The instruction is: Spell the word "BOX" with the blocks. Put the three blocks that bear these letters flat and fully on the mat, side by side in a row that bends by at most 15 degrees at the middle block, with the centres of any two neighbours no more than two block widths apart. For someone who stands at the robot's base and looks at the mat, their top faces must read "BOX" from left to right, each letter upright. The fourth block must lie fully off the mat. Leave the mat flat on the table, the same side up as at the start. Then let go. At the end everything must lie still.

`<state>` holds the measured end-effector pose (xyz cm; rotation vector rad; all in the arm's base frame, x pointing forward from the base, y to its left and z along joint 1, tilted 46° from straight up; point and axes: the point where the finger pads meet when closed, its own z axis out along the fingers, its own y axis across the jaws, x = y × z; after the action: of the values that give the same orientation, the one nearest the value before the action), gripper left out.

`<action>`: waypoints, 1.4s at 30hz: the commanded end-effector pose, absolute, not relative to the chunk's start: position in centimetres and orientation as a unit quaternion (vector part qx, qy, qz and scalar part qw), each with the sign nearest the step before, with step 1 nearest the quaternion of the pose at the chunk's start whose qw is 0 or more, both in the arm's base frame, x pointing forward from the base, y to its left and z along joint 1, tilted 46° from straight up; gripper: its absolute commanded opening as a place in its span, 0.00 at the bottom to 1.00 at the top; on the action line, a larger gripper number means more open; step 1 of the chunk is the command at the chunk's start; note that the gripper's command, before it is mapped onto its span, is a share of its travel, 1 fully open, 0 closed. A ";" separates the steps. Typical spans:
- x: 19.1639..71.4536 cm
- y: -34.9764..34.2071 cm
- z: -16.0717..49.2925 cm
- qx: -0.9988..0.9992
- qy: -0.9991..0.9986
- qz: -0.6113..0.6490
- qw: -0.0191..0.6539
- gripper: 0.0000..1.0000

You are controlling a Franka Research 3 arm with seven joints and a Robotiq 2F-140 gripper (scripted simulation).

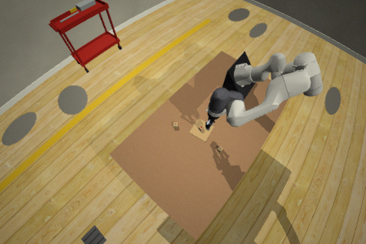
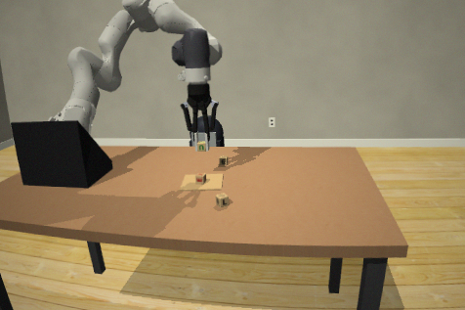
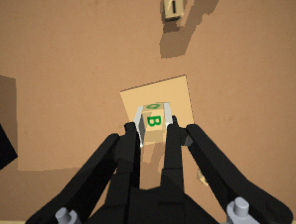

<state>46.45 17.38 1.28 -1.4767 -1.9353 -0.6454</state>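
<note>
My gripper is shut on the block with a green B. It holds this block raised in the air near the mat; the B faces the wrist camera. The mat lies flat. A block with a red letter sits on it; the held block hides it in the wrist view. A block showing a dark I-like mark lies off the mat. Another block lies off its opposite side; its top letter is unclear.
A black wedge-shaped stand stands by the arm's base on the brown table. A red cart stands on the floor away from the table.
</note>
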 end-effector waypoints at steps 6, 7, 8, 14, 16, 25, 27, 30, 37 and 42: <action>46.2 18.6 0.2 -0.564 -0.726 -0.243 0.309 0.16; 46.2 18.6 0.2 -0.564 -0.726 -0.243 0.309 0.16; 46.2 18.9 -0.1 -0.564 -0.726 -0.243 0.309 0.16; 45.7 21.0 -2.1 -0.564 -0.726 -0.243 0.309 0.16; 45.6 21.7 -2.7 -0.564 -0.726 -0.243 0.309 0.16; 45.2 23.5 -4.5 -0.564 -0.726 -0.243 0.309 0.16; 45.1 23.8 -4.8 -0.564 -0.726 -0.243 0.309 0.16; 45.1 24.1 -5.1 -0.564 -0.726 -0.243 0.309 0.16; 45.1 24.2 -5.2 -0.564 -0.726 -0.243 0.309 0.16; 45.1 24.2 -5.2 -0.564 -0.726 -0.243 0.309 0.16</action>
<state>44.86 24.15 -5.14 -1.4907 -1.9133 -0.6346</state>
